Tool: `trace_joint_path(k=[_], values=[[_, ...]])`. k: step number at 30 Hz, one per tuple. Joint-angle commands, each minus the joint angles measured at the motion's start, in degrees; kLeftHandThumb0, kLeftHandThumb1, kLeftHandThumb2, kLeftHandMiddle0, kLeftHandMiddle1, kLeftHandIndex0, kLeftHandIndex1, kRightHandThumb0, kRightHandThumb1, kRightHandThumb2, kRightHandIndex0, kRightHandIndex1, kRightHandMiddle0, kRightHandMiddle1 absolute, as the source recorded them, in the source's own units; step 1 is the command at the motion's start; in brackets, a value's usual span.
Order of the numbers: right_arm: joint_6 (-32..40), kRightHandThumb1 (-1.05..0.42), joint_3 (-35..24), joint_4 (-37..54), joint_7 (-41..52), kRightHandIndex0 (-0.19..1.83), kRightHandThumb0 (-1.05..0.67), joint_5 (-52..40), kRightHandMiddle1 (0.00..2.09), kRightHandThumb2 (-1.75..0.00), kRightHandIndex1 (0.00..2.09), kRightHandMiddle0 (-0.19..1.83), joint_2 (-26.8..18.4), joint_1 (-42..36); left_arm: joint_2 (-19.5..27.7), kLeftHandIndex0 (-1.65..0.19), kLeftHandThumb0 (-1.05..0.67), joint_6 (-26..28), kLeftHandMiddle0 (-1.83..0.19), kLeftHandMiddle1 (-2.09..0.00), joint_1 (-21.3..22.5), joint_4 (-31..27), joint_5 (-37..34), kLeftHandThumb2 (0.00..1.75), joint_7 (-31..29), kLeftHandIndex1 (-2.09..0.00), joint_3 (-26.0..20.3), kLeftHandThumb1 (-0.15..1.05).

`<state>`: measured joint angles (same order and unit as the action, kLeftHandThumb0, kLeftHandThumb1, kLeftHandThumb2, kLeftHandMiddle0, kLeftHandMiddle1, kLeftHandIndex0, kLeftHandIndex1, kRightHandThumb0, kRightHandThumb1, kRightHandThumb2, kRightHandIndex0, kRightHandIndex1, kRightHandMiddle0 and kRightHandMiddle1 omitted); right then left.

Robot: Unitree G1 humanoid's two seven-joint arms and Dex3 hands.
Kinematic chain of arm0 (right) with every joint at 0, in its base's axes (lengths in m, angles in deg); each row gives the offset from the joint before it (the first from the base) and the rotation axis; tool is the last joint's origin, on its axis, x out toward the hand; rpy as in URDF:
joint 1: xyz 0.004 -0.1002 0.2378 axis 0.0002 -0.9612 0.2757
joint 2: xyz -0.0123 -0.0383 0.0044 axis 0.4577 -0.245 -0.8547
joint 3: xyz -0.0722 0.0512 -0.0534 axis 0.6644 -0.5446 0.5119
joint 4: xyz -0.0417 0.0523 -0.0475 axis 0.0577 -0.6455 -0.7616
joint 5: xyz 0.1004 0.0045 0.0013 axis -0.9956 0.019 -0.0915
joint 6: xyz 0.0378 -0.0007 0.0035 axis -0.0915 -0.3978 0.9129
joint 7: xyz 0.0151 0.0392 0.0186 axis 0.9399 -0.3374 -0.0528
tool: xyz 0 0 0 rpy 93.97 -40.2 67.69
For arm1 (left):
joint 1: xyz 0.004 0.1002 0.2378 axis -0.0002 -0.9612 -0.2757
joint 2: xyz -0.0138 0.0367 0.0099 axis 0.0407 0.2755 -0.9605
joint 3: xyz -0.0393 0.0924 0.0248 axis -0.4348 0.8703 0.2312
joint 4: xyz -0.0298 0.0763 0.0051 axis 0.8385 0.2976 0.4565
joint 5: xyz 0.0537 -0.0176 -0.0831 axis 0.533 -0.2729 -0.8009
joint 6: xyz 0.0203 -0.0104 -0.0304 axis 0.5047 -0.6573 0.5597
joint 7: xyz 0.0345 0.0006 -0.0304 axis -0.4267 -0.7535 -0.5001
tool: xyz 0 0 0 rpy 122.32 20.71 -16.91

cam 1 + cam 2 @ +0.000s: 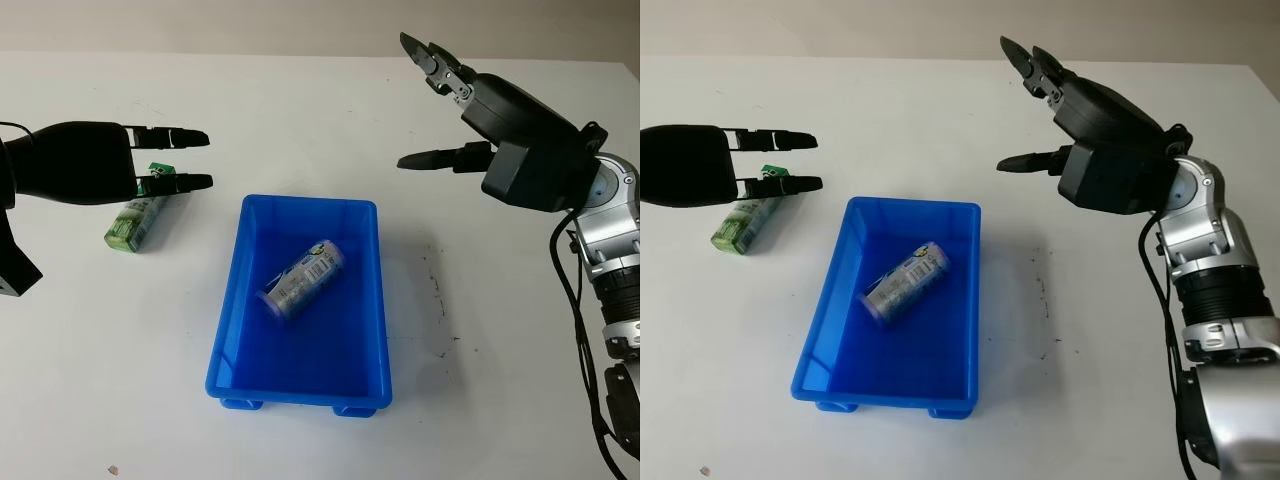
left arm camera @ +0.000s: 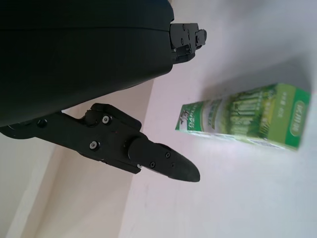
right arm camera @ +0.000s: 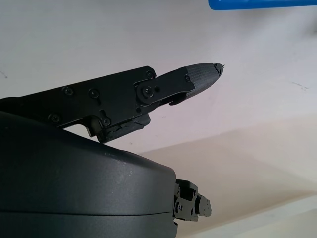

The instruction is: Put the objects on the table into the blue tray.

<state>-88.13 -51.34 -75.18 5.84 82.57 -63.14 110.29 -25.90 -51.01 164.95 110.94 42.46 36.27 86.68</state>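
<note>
A rectangular blue plastic tray (image 1: 228, 340) sits near the middle of the white table (image 1: 480, 380), its long side running away from the robot. Inside it lies a silver cylindrical can (image 1: 301, 279) on its side, set diagonally across the tray floor; its label carries a patch of blue and green print near the far end, but the writing is too small to read.

Left of the tray, well apart from its wall, a green rectangular carton (image 1: 136, 221) lies flat on the table. In the left wrist view the carton's long face (image 2: 246, 116) shows pale lettering on green — the words cannot be made out with any confidence.

The black left hand (image 1: 150, 160) hovers over the far end of the carton, holding nothing; it is open, with its fingers (image 1: 186, 136) reaching out level toward the tray side, above the carton rather than around it.

The black right hand (image 1: 1060, 115) is raised above the table to the far right of the tray — open and holding nothing, its fingers (image 1: 1028, 58) pointing about level, to the left and away. In the right wrist view, a strip of the tray's blue rim (image 3: 262, 4) shows beyond one fingertip (image 3: 200, 78).

A few dark specks mark the table (image 1: 1045, 300) right of the tray.
</note>
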Motion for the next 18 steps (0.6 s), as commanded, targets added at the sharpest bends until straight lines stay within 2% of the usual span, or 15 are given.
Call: trace_joint_path(k=[1,4,9,13,16,17,18], values=[[0.00,-1.05,-1.02,1.50,0.19,-0.17,-0.65,-0.83,0.05,-0.06,0.05,-0.16,-1.25,-0.45,0.21,0.11,-0.45,-0.03,0.11,-0.06,-1.49,0.55,-0.31,0.06,0.20,-0.05,1.68,0.92],[0.33,-1.05,-1.13,2.19,0.22,-0.18,-0.65,-0.83,0.05,-0.06,0.05,-0.17,-1.63,-0.82,0.21,0.06,-0.39,1.02,0.11,-0.06,-2.76,0.78,-0.34,0.04,0.23,-0.07,3.29,0.88],[-0.28,-1.05,-1.21,1.83,0.12,-0.18,-0.65,-1.14,0.05,-0.07,0.05,-0.17,-1.91,-1.04,0.38,0.06,-0.39,0.87,0.15,-0.04,-3.50,1.22,-0.35,0.05,-2.64,-0.07,5.55,0.88],[0.09,-1.05,-1.29,2.28,0.74,-0.19,-0.64,-1.47,0.05,-0.08,0.05,-0.17,-1.93,-1.09,0.71,-0.10,-0.38,0.47,0.08,-0.08,-4.56,1.72,-1.62,0.05,-3.96,-0.15,5.64,0.87],[0.18,-1.05,-1.41,2.69,1.13,-0.19,-0.64,-1.75,0.05,-0.08,0.05,-0.17,-1.94,-1.07,0.46,-0.21,-0.33,1.15,-0.02,-0.12,-6.10,2.78,-2.94,0.06,-2.06,-0.21,5.67,0.89],[0.21,-1.05,-1.45,2.83,1.16,-0.19,-0.64,-1.78,0.05,-0.08,0.05,-0.17,-1.93,-1.07,0.19,-0.18,-0.32,1.32,-0.04,-0.12,-6.55,3.23,-3.40,0.06,-1.93,-0.32,5.69,0.90],[0.18,-1.05,-1.49,2.88,1.16,-0.18,-0.64,-1.80,0.05,-0.07,0.05,-0.17,-1.92,-1.08,-0.16,-0.10,-0.31,1.42,-0.06,-0.13,-6.74,3.51,-3.61,0.06,-2.34,-0.54,5.91,0.90]])
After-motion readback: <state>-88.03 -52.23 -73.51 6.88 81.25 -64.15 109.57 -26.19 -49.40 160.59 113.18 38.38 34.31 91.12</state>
